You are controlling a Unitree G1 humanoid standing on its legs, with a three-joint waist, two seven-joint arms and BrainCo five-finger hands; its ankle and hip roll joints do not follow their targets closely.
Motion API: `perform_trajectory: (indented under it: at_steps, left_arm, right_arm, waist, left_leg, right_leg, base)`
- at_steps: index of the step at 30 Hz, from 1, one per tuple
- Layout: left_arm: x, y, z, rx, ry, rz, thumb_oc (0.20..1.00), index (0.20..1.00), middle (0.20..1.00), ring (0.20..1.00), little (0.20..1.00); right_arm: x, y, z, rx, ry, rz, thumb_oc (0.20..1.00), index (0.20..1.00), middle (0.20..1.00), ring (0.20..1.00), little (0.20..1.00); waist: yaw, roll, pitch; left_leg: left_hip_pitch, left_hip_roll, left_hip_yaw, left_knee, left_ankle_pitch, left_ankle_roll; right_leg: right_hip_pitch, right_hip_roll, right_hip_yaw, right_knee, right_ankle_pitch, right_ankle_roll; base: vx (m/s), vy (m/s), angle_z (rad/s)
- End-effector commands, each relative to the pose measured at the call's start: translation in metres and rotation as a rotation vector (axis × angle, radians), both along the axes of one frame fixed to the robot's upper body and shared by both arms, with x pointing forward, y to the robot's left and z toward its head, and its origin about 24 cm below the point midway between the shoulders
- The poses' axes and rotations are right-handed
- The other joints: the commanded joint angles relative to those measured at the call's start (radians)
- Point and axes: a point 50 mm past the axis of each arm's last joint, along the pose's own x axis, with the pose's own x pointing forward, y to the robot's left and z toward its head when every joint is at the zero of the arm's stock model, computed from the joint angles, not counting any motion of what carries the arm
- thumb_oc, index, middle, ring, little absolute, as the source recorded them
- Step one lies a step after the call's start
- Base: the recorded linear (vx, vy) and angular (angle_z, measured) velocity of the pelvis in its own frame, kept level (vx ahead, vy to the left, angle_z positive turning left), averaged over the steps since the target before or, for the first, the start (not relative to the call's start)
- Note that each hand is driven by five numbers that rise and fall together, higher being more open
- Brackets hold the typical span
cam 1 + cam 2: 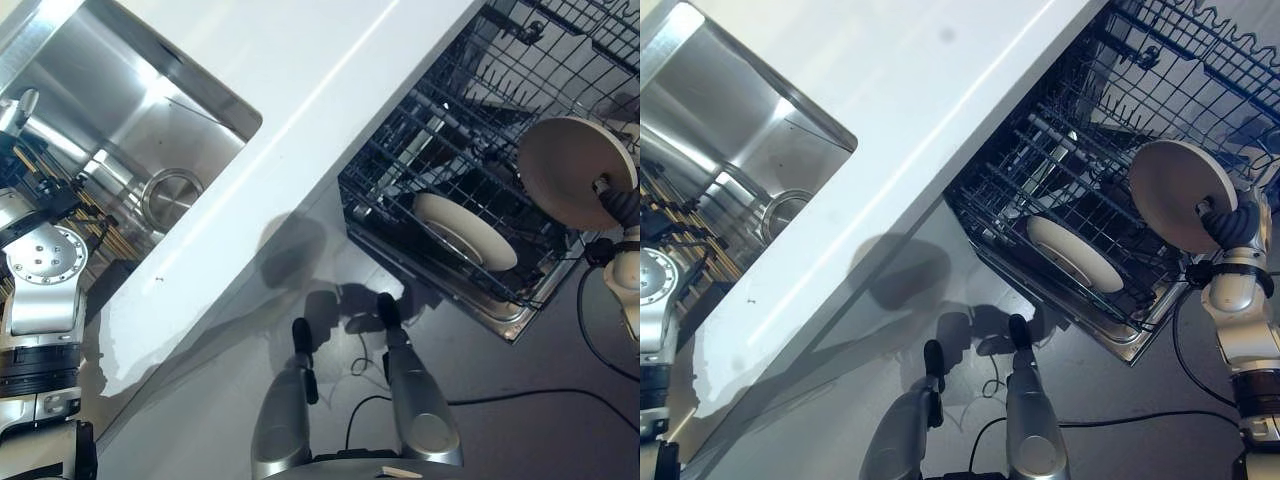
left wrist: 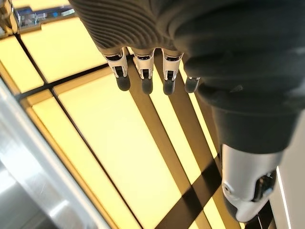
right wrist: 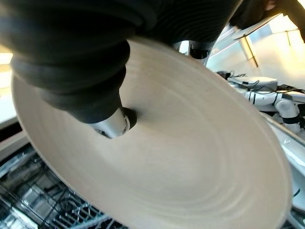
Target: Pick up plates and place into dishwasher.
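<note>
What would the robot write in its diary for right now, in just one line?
right hand: shut on plate above dishwasher rack | rack: one other plate inside | left hand: open, idle

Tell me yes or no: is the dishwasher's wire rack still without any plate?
No, one round cream plate already stands in the dark wire dishwasher rack, while the right robot hand holds a second cream plate above it.
</note>
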Motion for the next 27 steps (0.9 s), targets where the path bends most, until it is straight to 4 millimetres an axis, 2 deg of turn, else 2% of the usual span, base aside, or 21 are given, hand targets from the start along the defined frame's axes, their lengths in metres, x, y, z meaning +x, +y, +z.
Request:
perform_trajectory:
  at_steps: [1,6,10,15,20,26,27]
  left_arm:
    - [0.000,-0.001,0.025,0.093,-0.043,0.035,1.000,1.000,1.000,1.000,1.000]
    - [0.004,-0.005,0.036,0.111,-0.051,0.030,1.000,1.000,1.000,1.000,1.000]
    - [0.009,-0.011,0.045,0.129,-0.062,0.024,1.000,1.000,1.000,1.000,1.000]
    - [0.014,-0.016,0.050,0.147,-0.067,0.010,1.000,1.000,1.000,1.000,1.000]
    - [0.020,-0.022,0.056,0.158,-0.062,0.001,1.000,1.000,1.000,1.000,1.000]
    - [0.022,-0.023,0.058,0.160,-0.061,-0.009,1.000,1.000,1.000,1.000,1.000]
    - [0.022,-0.024,0.059,0.162,-0.061,-0.012,1.000,1.000,1.000,1.000,1.000]
  right_arm:
    - [0.008,0.013,0.022,-0.070,-0.038,0.092,0.200,0.200,0.200,0.200,0.200]
    - [0.020,0.023,0.017,-0.117,0.074,0.188,0.200,0.200,0.200,0.200,0.200]
    - [0.030,0.031,0.010,-0.091,0.157,0.240,0.200,0.200,0.200,0.200,0.200]
    - [0.041,0.042,-0.021,-0.016,0.288,0.311,0.200,0.200,0.200,0.200,0.200]
    - [0.041,0.043,-0.051,0.051,0.342,0.300,0.200,0.200,0.200,0.200,0.200]
    - [0.036,0.041,-0.064,0.121,0.312,0.243,0.200,0.200,0.200,0.200,0.200]
    - [0.034,0.039,-0.065,0.137,0.290,0.214,0.492,0.492,0.492,0.492,0.492]
  waist:
    - [0.012,-0.038,-0.028]
    - [0.024,-0.037,-0.015]
    - [0.033,-0.037,-0.004]
    - [0.041,-0.030,0.009]
    - [0.043,-0.028,0.021]
    - [0.038,-0.033,0.027]
    - [0.037,-0.035,0.025]
  left_leg:
    - [-0.124,-0.035,-0.085,0.038,0.060,0.035]
    - [-0.140,-0.042,-0.090,0.038,0.068,0.035]
    - [-0.161,-0.048,-0.096,0.043,0.073,0.037]
    - [-0.179,-0.052,-0.099,0.047,0.077,0.038]
    - [-0.185,-0.056,-0.098,0.044,0.077,0.043]
    - [-0.186,-0.061,-0.097,0.056,0.072,0.047]
    - [-0.186,-0.064,-0.096,0.060,0.070,0.048]
  right_leg:
    - [-0.008,0.012,-0.079,0.047,-0.075,-0.024]
    - [-0.024,0.013,-0.099,0.057,-0.074,-0.029]
    - [-0.042,0.012,-0.113,0.067,-0.073,-0.030]
    - [-0.060,0.010,-0.124,0.077,-0.074,-0.031]
    - [-0.071,0.009,-0.126,0.077,-0.067,-0.031]
    - [-0.079,0.009,-0.129,0.089,-0.061,-0.030]
    - [-0.078,0.010,-0.129,0.089,-0.059,-0.031]
  base:
    - [0.00,-0.085,0.08]
    - [0.00,-0.081,0.05]
    - [-0.01,-0.084,0.09]
    - [0.00,-0.035,0.09]
    - [0.00,-0.005,0.01]
    - [0.00,0.000,0.00]
    - [0.00,0.000,0.00]
